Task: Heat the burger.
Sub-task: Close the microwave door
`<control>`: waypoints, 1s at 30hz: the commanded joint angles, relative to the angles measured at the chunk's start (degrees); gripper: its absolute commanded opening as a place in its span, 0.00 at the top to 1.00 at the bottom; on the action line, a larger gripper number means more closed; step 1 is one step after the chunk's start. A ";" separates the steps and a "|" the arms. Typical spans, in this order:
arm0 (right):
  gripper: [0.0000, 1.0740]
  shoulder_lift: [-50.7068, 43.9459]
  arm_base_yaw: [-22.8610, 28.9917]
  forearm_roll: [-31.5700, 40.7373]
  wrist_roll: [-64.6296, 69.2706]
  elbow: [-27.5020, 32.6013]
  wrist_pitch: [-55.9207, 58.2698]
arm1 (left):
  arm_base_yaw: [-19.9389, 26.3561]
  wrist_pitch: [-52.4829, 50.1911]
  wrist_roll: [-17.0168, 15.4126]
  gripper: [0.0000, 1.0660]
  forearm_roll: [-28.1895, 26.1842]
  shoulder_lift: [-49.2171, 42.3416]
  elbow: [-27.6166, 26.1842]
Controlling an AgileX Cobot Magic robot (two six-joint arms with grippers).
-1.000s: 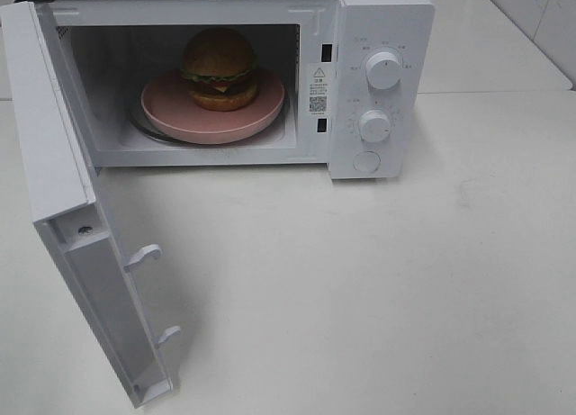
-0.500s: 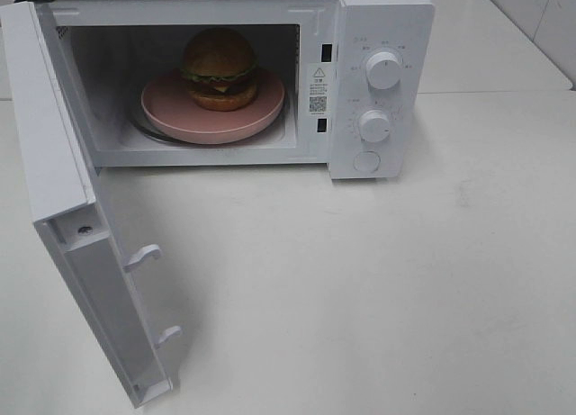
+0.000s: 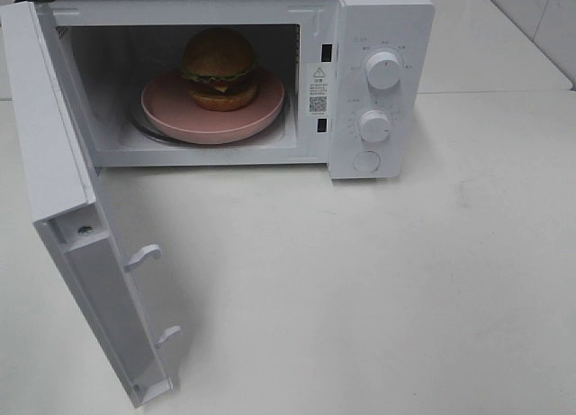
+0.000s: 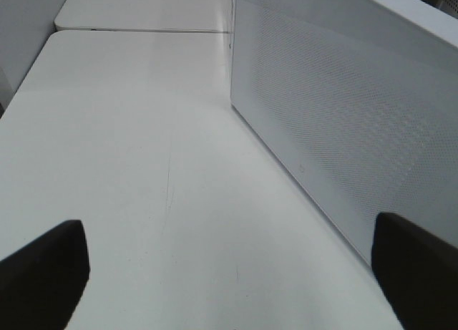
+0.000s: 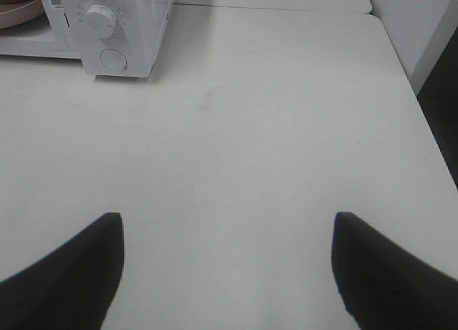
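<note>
The burger [image 3: 219, 68], with a golden-brown bun and green lettuce, sits on a pink plate [image 3: 171, 109] inside the white microwave [image 3: 382, 19]. The microwave door [image 3: 54, 154] stands swung wide open to the left. Neither arm shows in the exterior high view. In the left wrist view my left gripper [image 4: 229, 273] is open and empty above the table, beside the door's perforated outer face [image 4: 343, 129]. My right gripper [image 5: 227, 273] is open and empty over bare table, well back from the microwave's control panel [image 5: 114, 29]. An edge of the pink plate [image 5: 18, 11] shows there too.
Two white knobs [image 3: 384, 70] [image 3: 374, 125] and a round button [image 3: 366, 162] sit on the microwave's right panel. Two latch hooks [image 3: 144, 255] stick out of the door's inner edge. The white table [image 3: 378, 289] ends at the right [image 5: 429, 151].
</note>
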 commanded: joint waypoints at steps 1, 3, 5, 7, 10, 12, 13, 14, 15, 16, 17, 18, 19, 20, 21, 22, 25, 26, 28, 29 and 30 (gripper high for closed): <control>0.29 -1.49 -0.29 0.17 -0.52 0.06 -0.34 | -0.17 -0.86 0.06 0.06 -0.11 -0.97 0.17; 0.29 -1.49 -0.29 0.17 -0.52 0.06 -0.34 | -0.17 -0.86 0.06 0.06 -0.11 -0.97 0.17; 0.29 -1.49 -0.29 0.17 -0.52 0.06 -0.34 | -0.17 -0.86 0.06 0.06 -0.11 -0.97 0.17; 0.29 -1.49 -0.29 0.17 -0.52 0.06 -0.34 | -0.17 -0.86 0.06 0.06 -0.11 -0.97 0.17; 0.29 -1.49 -0.29 0.17 -0.52 0.06 -0.34 | -0.17 -0.86 0.06 0.06 -0.11 -0.97 0.17; 0.29 -1.49 -0.29 0.17 -0.52 0.06 -0.34 | -0.17 -0.86 0.06 0.06 -0.11 -0.97 0.17; 0.29 -1.49 -0.29 0.17 -0.52 0.06 -0.34 | -0.17 -0.86 0.06 0.06 -0.11 -0.97 0.17; 0.29 -1.49 -0.29 0.17 -0.52 0.06 -0.34 | -0.17 -0.86 0.06 0.06 -0.11 -0.97 0.17; 0.29 -1.49 -0.29 0.17 -0.52 0.06 -0.34 | -0.17 -0.86 0.06 0.06 -0.11 -0.97 0.17; 0.29 -1.49 -0.29 0.17 -0.52 0.06 -0.34 | -0.17 -0.86 0.06 0.06 -0.11 -0.97 0.17; 0.29 -1.49 -0.29 0.17 -0.52 0.06 -0.34 | -0.17 -0.86 0.06 0.06 -0.11 -0.97 0.17; 0.29 -1.49 -0.29 0.17 -0.52 0.06 -0.34 | -0.17 -0.86 0.06 0.06 -0.11 -0.97 0.17; 0.29 -1.49 -0.29 0.17 -0.52 0.06 -0.34 | -0.17 -0.86 0.06 0.06 -0.11 -0.97 0.17; 0.29 -1.49 -0.29 0.17 -0.52 0.06 -0.34 | -0.17 -0.86 0.06 0.06 -0.11 -0.97 0.17; 0.29 -1.49 -0.29 0.17 -0.52 0.06 -0.34 | -0.17 -0.86 0.06 0.06 -0.11 -0.97 0.17; 0.29 -1.49 -0.29 0.17 -0.52 0.06 -0.34 | -0.17 -0.86 0.06 0.06 -0.11 -0.97 0.17; 0.29 -1.49 -0.29 0.17 -0.52 0.06 -0.34 | -0.17 -0.86 0.06 0.06 -0.11 -0.97 0.17; 0.29 -1.49 -0.29 0.17 -0.52 0.06 -0.34 | -0.17 -0.86 0.06 0.06 -0.11 -0.97 0.17; 0.29 -1.49 -0.29 0.17 -0.52 0.06 -0.34 | -0.17 -0.86 0.06 0.06 -0.11 -0.97 0.17; 0.29 -1.49 -0.29 0.17 -0.52 0.06 -0.34 | -0.17 -0.86 0.06 0.06 -0.11 -0.97 0.17; 0.29 -1.49 -0.29 0.17 -0.52 0.06 -0.34 | -0.17 -0.86 0.06 0.06 -0.11 -0.97 0.17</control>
